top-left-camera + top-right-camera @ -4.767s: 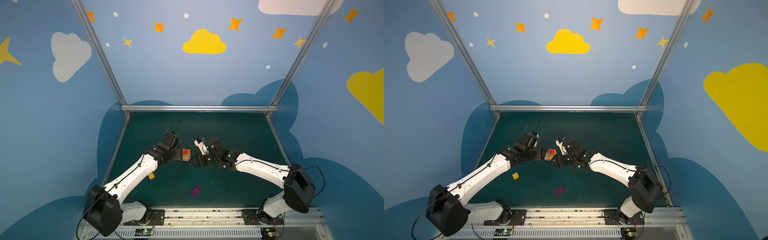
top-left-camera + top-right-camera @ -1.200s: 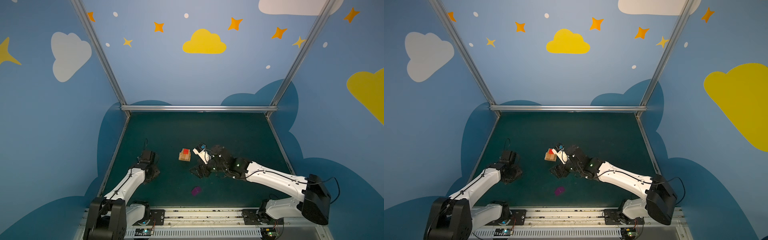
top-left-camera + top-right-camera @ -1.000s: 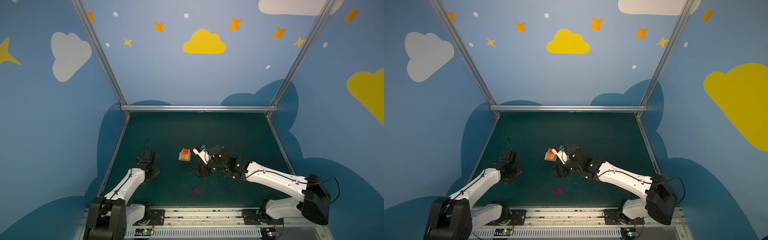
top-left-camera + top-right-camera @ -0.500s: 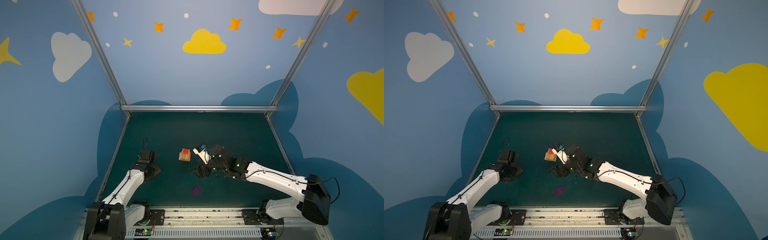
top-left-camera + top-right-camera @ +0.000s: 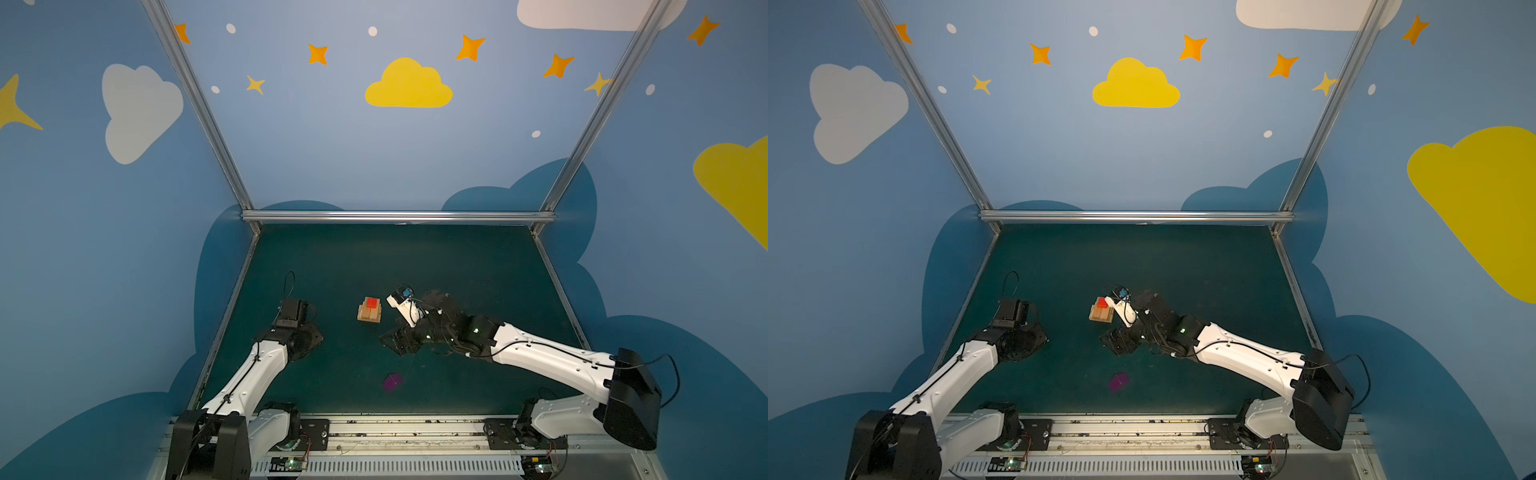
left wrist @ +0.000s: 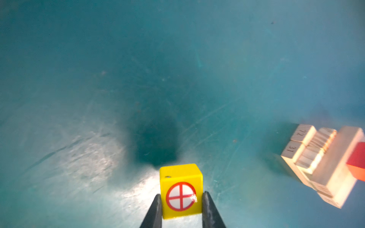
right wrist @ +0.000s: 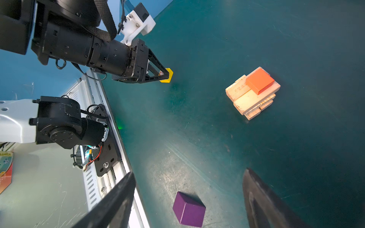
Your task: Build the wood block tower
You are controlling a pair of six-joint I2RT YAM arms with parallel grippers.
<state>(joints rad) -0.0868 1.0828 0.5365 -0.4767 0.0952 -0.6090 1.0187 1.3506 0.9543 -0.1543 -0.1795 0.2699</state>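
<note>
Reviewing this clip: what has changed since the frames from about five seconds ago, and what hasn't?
The left gripper left the tower, drew back toward the near left of the table and closed on the yellow cube, which it now holds. The right gripper also backed away from the tower and hangs open. The tower, red block on top, and the purple cube stayed put.
</note>
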